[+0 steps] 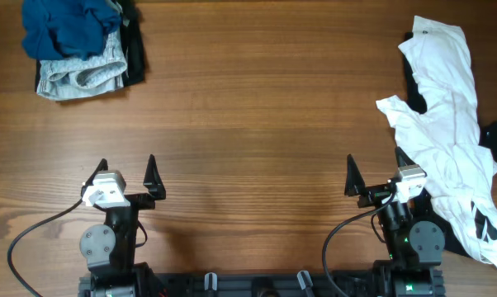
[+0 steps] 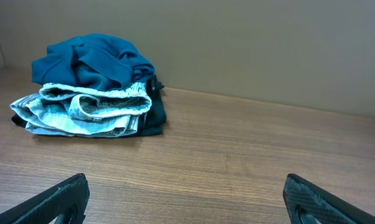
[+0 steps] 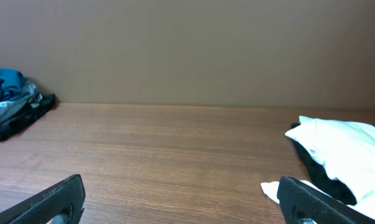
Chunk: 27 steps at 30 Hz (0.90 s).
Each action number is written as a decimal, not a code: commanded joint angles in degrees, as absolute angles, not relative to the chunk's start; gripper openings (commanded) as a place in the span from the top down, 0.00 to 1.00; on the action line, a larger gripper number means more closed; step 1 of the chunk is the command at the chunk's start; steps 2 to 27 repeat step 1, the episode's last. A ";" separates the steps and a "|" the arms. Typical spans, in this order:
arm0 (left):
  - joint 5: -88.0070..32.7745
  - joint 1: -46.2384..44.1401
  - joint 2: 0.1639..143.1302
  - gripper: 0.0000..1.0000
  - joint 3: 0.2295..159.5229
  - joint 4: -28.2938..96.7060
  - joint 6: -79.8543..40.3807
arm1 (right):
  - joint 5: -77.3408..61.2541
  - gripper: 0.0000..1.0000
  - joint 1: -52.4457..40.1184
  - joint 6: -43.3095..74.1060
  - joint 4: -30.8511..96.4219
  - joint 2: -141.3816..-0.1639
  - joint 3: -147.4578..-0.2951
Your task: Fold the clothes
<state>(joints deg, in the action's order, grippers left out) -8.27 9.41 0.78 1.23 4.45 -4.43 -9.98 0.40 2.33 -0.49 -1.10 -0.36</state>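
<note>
The dark blue garment [image 1: 67, 25] lies crumpled on top of a pile at the table's far left corner. It also shows in the left wrist view [image 2: 91, 59] and at the left edge of the right wrist view [image 3: 4, 81]. My left gripper [image 1: 126, 169] is open and empty near the front edge, well short of the pile; its fingers frame bare wood [image 2: 186, 199]. My right gripper [image 1: 376, 175] is open and empty at the front right [image 3: 182, 199], with its right finger next to the white garment's edge.
A folded light denim piece [image 1: 79, 76] and a black cloth [image 1: 134, 54] lie under the blue garment. A white garment with black marks [image 1: 442, 124] sprawls along the right side over dark cloth [image 3: 321, 168]. The wooden table [image 1: 248, 107] spans the view.
</note>
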 commanded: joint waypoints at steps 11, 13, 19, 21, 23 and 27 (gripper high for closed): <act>-8.73 9.15 0.16 0.00 0.64 4.21 -5.19 | -8.99 0.00 0.19 3.14 -0.78 -0.64 -0.30; -8.73 9.15 0.16 0.00 0.64 4.21 -5.19 | -8.99 0.00 0.19 3.14 -0.78 -0.64 -0.30; -8.73 9.15 0.16 0.00 0.64 4.21 -5.19 | -8.99 0.00 0.19 3.14 -0.78 -0.64 -0.30; -8.73 9.15 0.16 0.00 0.64 4.21 -5.19 | -8.99 0.00 0.19 3.14 -0.78 -0.64 -0.30; -8.73 9.15 0.16 0.00 0.64 4.21 -5.19 | -8.99 0.00 0.19 3.14 -0.78 -0.64 -0.30; -8.73 9.15 0.16 0.00 0.64 4.21 -5.19 | -8.99 0.00 0.19 3.14 -0.78 -0.64 -0.30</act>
